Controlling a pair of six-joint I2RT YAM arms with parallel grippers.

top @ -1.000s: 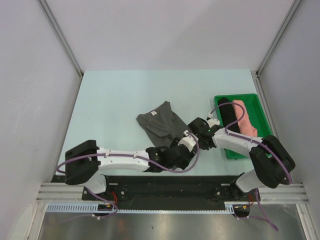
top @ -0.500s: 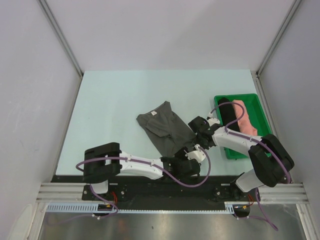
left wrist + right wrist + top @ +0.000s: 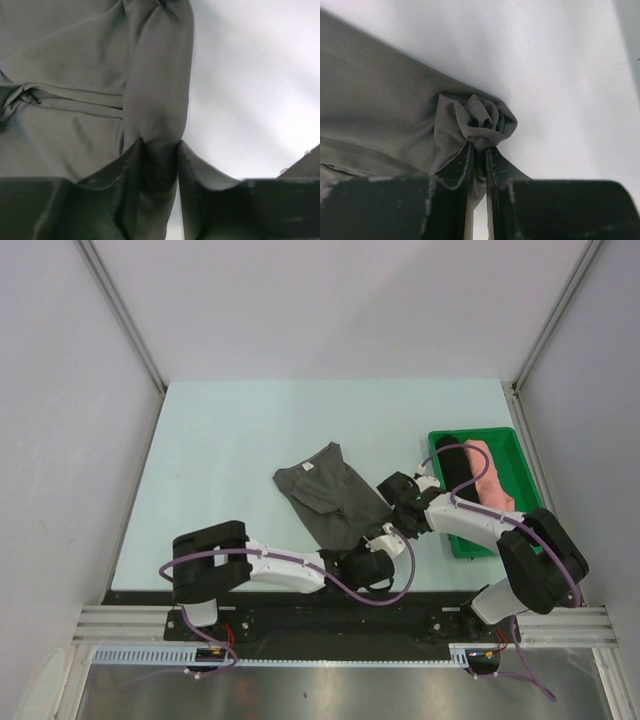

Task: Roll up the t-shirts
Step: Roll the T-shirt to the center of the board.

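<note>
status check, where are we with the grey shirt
Left gripper pinching a fold of the grey t-shirt. Right gripper shut on its bunched edge. Shirt not rolled yet. Green tray apart, on the right.

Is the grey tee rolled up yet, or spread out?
Mostly spread. The grey t-shirt lies flat on the table; only one edge is rolled into a narrow tube, pinched by the left gripper and right gripper.

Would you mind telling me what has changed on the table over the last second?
The left gripper came down at the near end of the grey t-shirt, and closed around a fold of it. The right gripper stayed clamped on the shirt's bunched corner. The black roll and pink roll in the green tray did not move.
</note>
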